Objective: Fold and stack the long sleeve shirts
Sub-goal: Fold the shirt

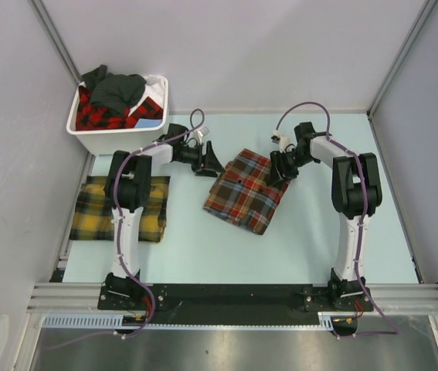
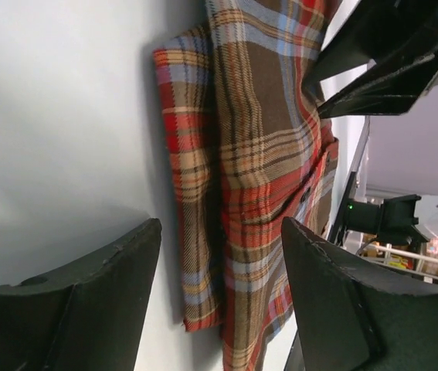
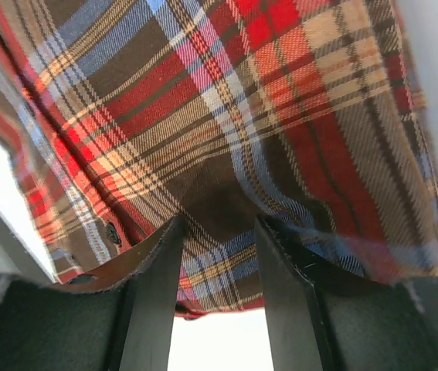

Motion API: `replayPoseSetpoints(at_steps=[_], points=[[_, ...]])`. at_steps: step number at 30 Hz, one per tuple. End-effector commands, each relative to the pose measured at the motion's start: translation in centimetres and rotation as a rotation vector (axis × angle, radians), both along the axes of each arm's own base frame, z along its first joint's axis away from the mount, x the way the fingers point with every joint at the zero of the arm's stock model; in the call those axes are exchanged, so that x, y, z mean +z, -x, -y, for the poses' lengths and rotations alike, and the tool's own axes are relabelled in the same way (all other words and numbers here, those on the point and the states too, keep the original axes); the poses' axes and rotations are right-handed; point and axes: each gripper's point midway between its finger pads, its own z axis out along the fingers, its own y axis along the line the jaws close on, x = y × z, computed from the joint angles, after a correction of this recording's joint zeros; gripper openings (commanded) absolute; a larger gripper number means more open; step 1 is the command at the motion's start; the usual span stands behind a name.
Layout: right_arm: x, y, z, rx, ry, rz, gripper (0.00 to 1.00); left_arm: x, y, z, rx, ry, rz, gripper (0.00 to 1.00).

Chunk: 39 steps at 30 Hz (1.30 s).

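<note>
Moving the folded red shirt (image 1: 243,190), lying mid-counter (image 1: 303,239), onto the yellow shirt (image 1: 118,209) looks next. Left fingers (image 2: 87,309) stand spread beside its edge; right fingers (image 3: 153,301) are parted against it. Pinch every layer at 2 sides, then lift level.

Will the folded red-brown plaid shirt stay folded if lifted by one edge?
Probably not: the red-brown plaid shirt is soft cloth with loose layered edges, so it would likely droop. Pushed, it may bunch, not slide.
</note>
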Motion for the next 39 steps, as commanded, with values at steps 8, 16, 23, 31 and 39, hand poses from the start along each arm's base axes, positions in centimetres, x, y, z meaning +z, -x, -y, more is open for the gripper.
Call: replayPoseSetpoints(at_steps=[8,16,23,31,39], points=[[-0.9,-2.0,1.2,-0.015,0.008,0.003,0.48,-3.4,2.1,2.7,-0.009,-0.003,-0.126,0.59],[-0.5,-2.2,1.1,-0.013,0.005,0.012,0.49,-1.7,1.0,4.5,-0.011,0.098,-0.086,0.49],[1.1,-2.9,2.3,-0.054,0.002,0.030,0.50,1.2,-0.4,4.4,-0.002,0.132,0.001,0.11],[3.5,-2.7,5.3,-0.192,-0.059,0.037,0.49,9.7,-1.7,2.7,-0.101,-0.017,0.276,0.00],[6.3,-1.3,7.9,-0.299,-0.153,0.061,0.49,14.5,-3.4,0.3,-0.117,-0.225,0.556,0.00]])
